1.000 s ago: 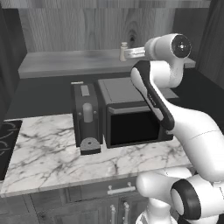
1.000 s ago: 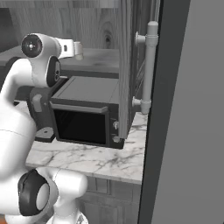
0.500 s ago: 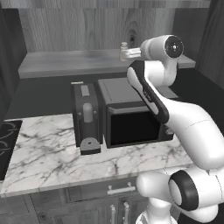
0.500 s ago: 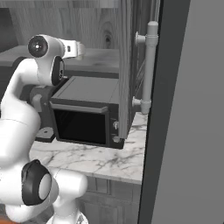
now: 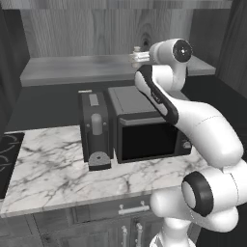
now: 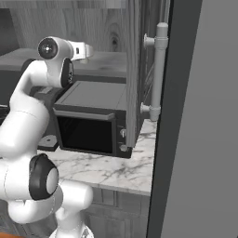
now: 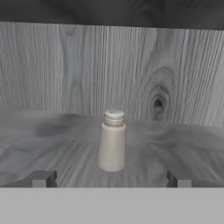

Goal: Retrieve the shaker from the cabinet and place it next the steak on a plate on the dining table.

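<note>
The shaker [image 7: 112, 142], a small pale beige bottle with a ribbed cap, stands upright on the cabinet's pale shelf board [image 7: 52, 135], in front of the wood-grain back wall. My gripper [image 7: 111, 179] is open. Its fingertips [image 7: 43, 178] flank the shaker a little short of it, without touching it. In the left base view the gripper [image 5: 135, 58] reaches over the shelf [image 5: 72, 67], and the shaker's cap [image 5: 137, 48] peeks up beside it. From the right, the hand [image 6: 86, 50] points into the cabinet. The steak, plate and dining table are out of view.
A black microwave [image 5: 144, 120] and a dark appliance [image 5: 95, 128] stand on the marble counter [image 5: 58, 173] below the shelf. A cooktop [image 5: 7, 152] lies at the left edge. The open cabinet door [image 6: 134, 69] with its bar handle [image 6: 158, 69] hangs to the right of the arm.
The arm's upper joint and hand have shifted slightly left, toward the shaker on the shelf. The jaws stayed open and the shaker has not moved.
</note>
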{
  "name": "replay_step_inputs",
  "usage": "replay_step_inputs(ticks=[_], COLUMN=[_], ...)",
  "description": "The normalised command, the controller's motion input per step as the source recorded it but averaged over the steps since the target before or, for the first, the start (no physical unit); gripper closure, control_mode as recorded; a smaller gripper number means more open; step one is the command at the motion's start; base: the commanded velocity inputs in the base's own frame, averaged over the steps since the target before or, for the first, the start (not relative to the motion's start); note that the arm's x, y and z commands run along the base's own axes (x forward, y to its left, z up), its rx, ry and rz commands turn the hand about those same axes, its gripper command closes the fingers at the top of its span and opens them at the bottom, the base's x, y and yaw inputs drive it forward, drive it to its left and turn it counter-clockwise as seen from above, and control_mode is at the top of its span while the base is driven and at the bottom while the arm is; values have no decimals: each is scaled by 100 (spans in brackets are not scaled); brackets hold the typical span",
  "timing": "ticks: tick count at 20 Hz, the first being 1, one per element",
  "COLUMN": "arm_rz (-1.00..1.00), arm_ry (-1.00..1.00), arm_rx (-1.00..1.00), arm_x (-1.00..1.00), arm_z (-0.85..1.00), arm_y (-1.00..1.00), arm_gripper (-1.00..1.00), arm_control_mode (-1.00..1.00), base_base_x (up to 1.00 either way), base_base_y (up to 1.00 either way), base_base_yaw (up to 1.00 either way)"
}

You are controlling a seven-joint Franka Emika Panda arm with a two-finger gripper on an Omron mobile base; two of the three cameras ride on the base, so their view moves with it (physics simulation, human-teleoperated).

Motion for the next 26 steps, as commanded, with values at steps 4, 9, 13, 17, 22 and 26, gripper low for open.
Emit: replay_step_inputs(ticks=[4, 9, 13, 17, 22, 26], arm_rz=[0, 0, 0, 0, 0, 0], arm_ry=[0, 4, 5, 1, 0, 0], arm_rx=[0, 0, 0, 1, 0, 0], arm_x=[53, 53, 43, 40, 43, 35], arm_z=[0, -1, -1, -3, -7, -17], arm_y=[17, 14, 0, 0, 0, 0], arm_gripper=[-100, -100, -100, -100, -100, 100], arm_control_mode=[-100, -100, -100, -100, -100, -100], base_base_x=[0, 0, 0, 0, 0, 0], base_base_y=[0, 0, 0, 0, 0, 0], base_base_yaw=[0, 0, 0, 0, 0, 0])
